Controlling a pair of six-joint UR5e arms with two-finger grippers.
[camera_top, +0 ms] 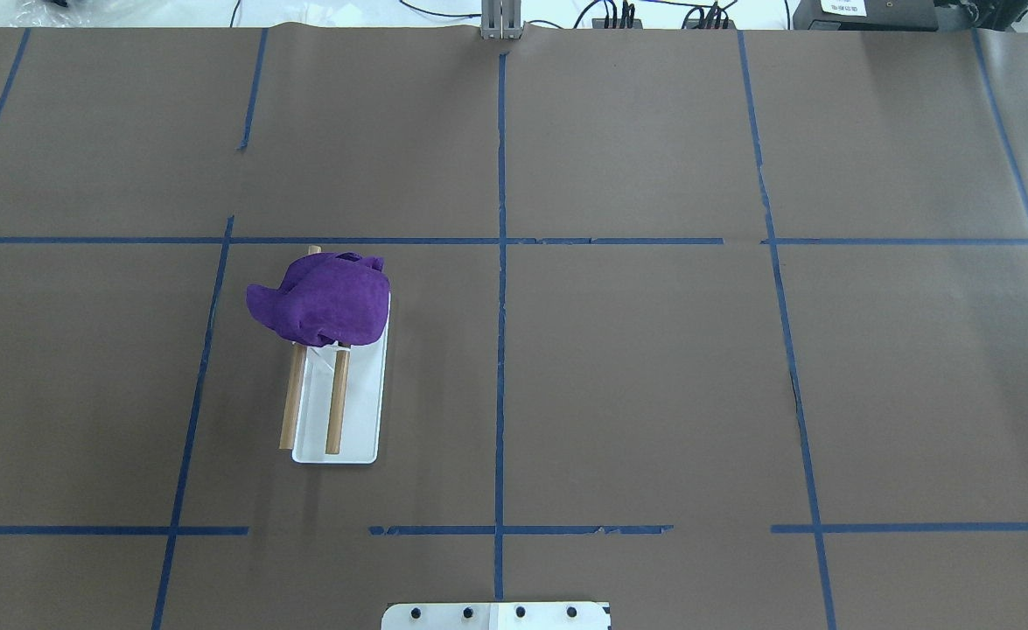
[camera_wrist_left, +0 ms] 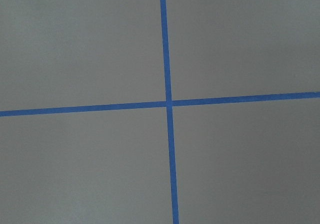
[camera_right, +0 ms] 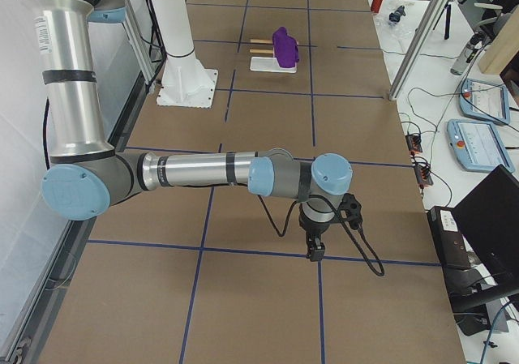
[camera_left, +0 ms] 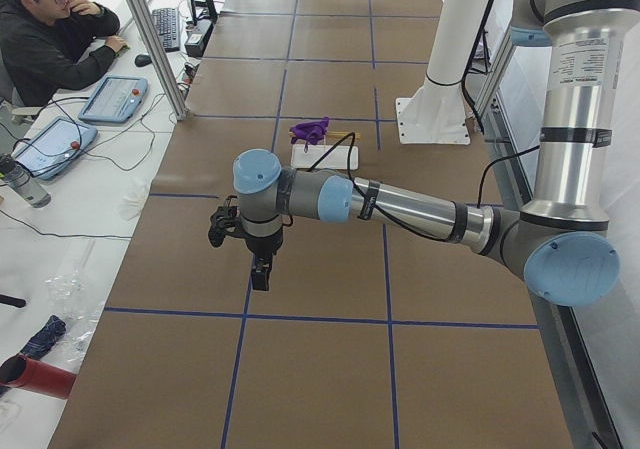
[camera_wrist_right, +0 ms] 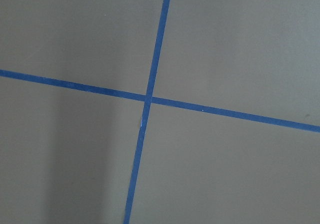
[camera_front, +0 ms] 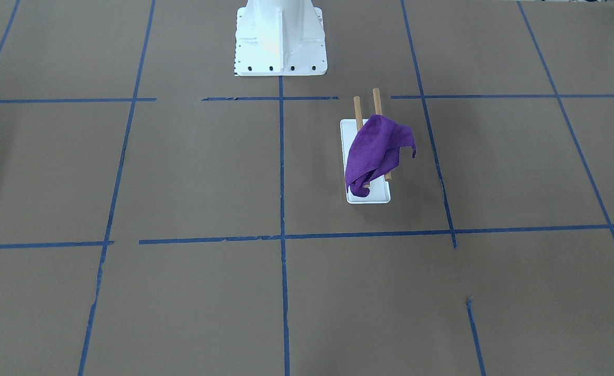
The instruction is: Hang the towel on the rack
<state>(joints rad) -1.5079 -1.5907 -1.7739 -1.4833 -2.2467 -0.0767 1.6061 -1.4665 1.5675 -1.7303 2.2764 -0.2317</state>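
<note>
A purple towel [camera_front: 377, 149] hangs bunched over both wooden dowels of the rack [camera_front: 359, 109], at the end farther from the robot base. It also shows in the overhead view [camera_top: 325, 302]. The rack [camera_top: 336, 402] stands on its flat white base [camera_top: 360, 420], left of the table's middle line. My left gripper [camera_left: 260, 274] shows only in the exterior left view, far from the rack, pointing down above the table. My right gripper [camera_right: 313, 253] shows only in the exterior right view, likewise far off. I cannot tell whether either is open or shut. The wrist views show only tape lines.
The large white bolted pedestal [camera_front: 279, 42] stands at the robot's side of the table, near the rack. Blue tape lines [camera_top: 501, 262] grid the brown table cover. An operator [camera_left: 50, 39] sits at a side bench with tablets and cables.
</note>
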